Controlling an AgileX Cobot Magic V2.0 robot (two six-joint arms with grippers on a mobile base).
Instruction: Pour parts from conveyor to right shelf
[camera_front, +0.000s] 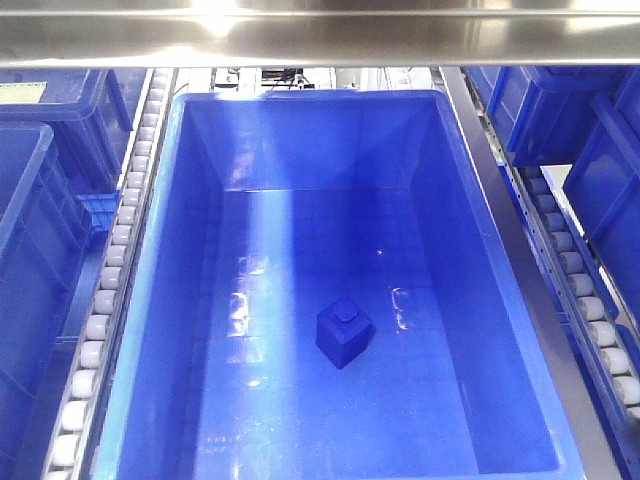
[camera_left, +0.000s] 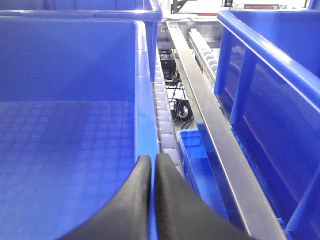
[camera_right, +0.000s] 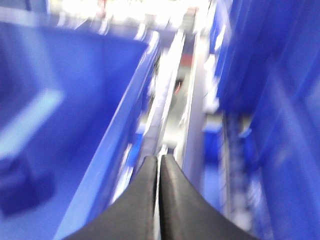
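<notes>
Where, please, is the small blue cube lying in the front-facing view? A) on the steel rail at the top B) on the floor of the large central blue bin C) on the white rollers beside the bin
B: the cube sits stud-up on the floor of the central blue bin, inside its walls.

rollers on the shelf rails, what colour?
White rollers, clearest in the front-facing view, left of the bin.

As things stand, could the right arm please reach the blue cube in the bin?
Probably yes: the cube lies alone on the open bin's floor, nothing above it. The right pincer is moving by the rim, fingers together, so it must open first.
</notes>
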